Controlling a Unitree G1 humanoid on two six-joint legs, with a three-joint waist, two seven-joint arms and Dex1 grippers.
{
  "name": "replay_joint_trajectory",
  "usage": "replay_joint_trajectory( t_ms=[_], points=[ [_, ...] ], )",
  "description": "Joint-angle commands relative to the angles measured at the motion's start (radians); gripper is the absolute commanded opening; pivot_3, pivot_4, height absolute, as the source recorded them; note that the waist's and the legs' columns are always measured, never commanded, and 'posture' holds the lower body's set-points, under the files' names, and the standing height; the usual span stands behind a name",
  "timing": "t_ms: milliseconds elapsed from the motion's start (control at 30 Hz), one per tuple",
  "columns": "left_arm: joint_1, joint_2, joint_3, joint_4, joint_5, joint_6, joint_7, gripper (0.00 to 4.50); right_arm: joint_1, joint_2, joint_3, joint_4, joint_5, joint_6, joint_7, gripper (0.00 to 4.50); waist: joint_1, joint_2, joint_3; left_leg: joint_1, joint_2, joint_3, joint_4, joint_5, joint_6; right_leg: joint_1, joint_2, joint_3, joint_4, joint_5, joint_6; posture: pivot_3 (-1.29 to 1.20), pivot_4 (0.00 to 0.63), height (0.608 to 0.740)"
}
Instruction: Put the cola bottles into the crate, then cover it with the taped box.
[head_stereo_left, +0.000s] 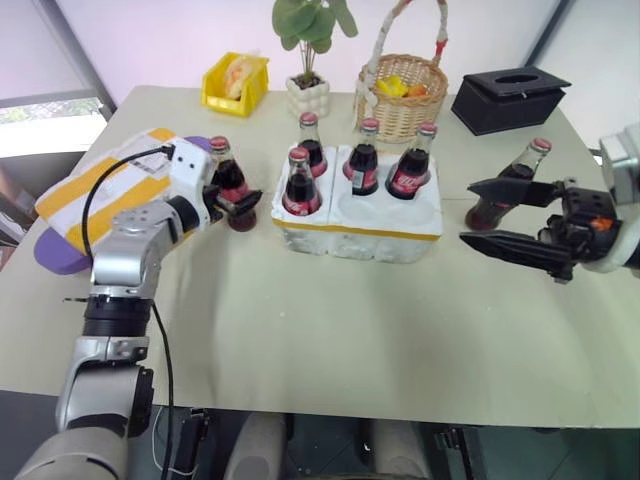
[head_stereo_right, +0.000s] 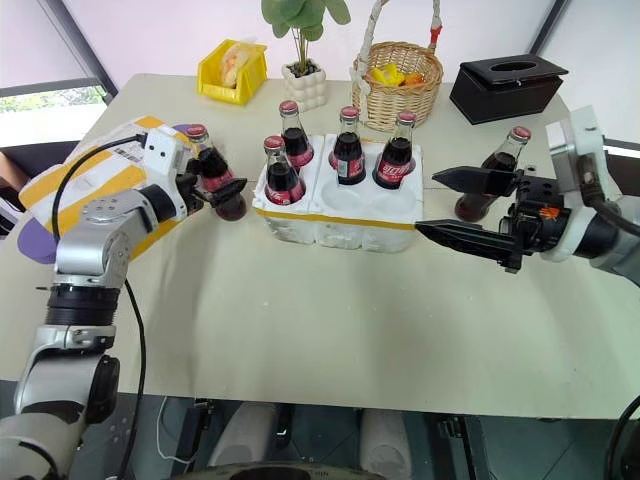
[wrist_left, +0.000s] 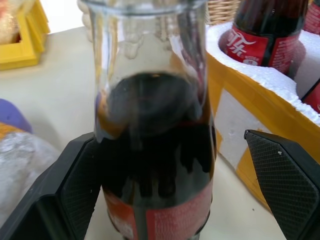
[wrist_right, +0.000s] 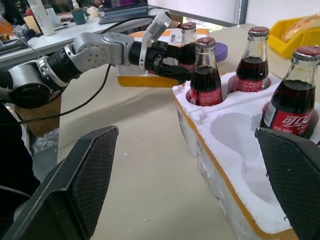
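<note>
Six small glass cola bottles with red caps and labels, all upright, long axes vertical, caps up. Four stand in the low white styrofoam crate with the yellow tape band (head_stereo_left: 357, 225) at table centre: three in the far row, one (head_stereo_left: 300, 185) in the near row at its left end; two near holes open. The crate's long axis runs left to right.

Fifth bottle (head_stereo_left: 230, 186) stands on the table just left of the crate, between the fingers of the left gripper (head_stereo_left: 237, 207); jaws spread, a gap visible beside the glass on at least one side.

Sixth bottle (head_stereo_left: 512, 186) stands right of the crate, beyond the right gripper (head_stereo_right: 462, 205), whose jaws are wide apart, holding nothing.

One white styrofoam box with yellow tape stripes (head_stereo_left: 115, 185) lies at the far left, behind the left arm.
</note>
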Motion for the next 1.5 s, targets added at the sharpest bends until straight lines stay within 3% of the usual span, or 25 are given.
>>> replay_joint_trajectory(
  t_ms=[33, 367, 467, 533, 833, 1067, 1233, 1333, 1500],
  points=[
    [-0.038, -0.003, 0.004, 0.046, 0.009, -0.03, -0.015, 4.48, 0.006, -0.011, -0.058, -0.038, 0.03, 0.003, -0.013, 4.5, 0.001, 0.0, 0.0, 0.0, 0.0, 0.0, 0.0, 0.0, 0.0, 0.0, 0.0, 0.0, 0.0, 0.0, 0.0, 0.0, 0.15, 0.74],
    [-0.11, -0.045, -0.005, 0.185, 0.033, -0.1, -0.047, 4.48, 0.027, -0.013, -0.077, -0.052, 0.049, 0.006, -0.032, 4.5, 0.002, 0.0, 0.0, 0.0, 0.0, 0.0, 0.001, 0.0, 0.0, 0.001, 0.0, 0.0, -0.001, 0.001, 0.001, 0.0, 0.15, 0.74],
    [-0.118, -0.052, -0.004, 0.186, 0.035, -0.108, -0.056, 3.67, 0.029, -0.014, -0.08, -0.053, 0.051, 0.006, -0.033, 4.5, 0.002, 0.0, 0.0, 0.0, 0.0, 0.0, 0.001, 0.0, 0.0, 0.0, 0.0, 0.0, -0.001, 0.001, 0.001, 0.0, 0.15, 0.74],
    [-0.117, -0.049, -0.004, 0.182, 0.036, -0.104, -0.059, 2.76, 0.027, -0.013, -0.079, -0.052, 0.051, 0.006, -0.036, 4.5, 0.002, 0.0, 0.0, 0.0, 0.0, 0.0, 0.001, 0.0, 0.0, 0.0, 0.0, 0.0, -0.001, 0.001, 0.001, 0.0, 0.15, 0.74],
    [-0.071, 0.021, 0.03, 0.028, 0.002, -0.002, -0.081, 2.76, 0.018, -0.011, -0.064, -0.038, 0.038, -0.002, -0.034, 4.5, -0.005, -0.001, 0.001, -0.001, 0.0, 0.0, 0.0, 0.0, 0.0, 0.0, 0.0, 0.0, -0.001, 0.001, 0.001, 0.0, 0.15, 0.74],
    [0.048, 0.227, 0.074, -0.414, -0.245, 0.276, -0.302, 2.76, 0.017, -0.002, -0.041, -0.032, 0.018, -0.014, -0.026, 4.5, -0.005, -0.003, 0.003, -0.003, 0.0, 0.0, -0.002, 0.0, 0.0, -0.003, 0.0, 0.0, -0.001, 0.001, 0.001, 0.0, 0.15, 0.74],
    [0.02, 0.343, 0.095, -0.604, -0.465, 0.458, -0.413, 2.76, 0.017, 0.007, -0.012, -0.024, -0.002, -0.036, -0.018, 4.5, 0.002, -0.003, 0.003, -0.003, 0.0, 0.0, -0.001, 0.0, 0.0, -0.001, 0.0, 0.0, -0.004, -0.001, -0.003, 0.0, 0.15, 0.74],
    [-0.057, 0.332, 0.049, -0.627, -0.496, 0.488, -0.401, 2.76, 0.014, 0.013, 0.0, -0.022, -0.008, -0.045, -0.013, 4.5, 0.002, -0.003, 0.003, -0.003, 0.0, 0.0, 0.0, 0.0, 0.0, 0.0, 0.0, 0.0, -0.006, -0.001, -0.003, 0.0, 0.15, 0.74],
    [-0.253, 0.165, -0.078, -0.547, -0.432, 0.489, -0.267, 2.76, 0.013, 0.024, 0.004, -0.03, -0.003, -0.049, -0.013, 4.5, 0.003, -0.003, 0.003, -0.003, 0.0, 0.0, 0.001, 0.0, 0.0, 0.002, 0.0, 0.0, -0.007, 0.0, -0.001, 0.0, 0.15, 0.74]
  ],
)
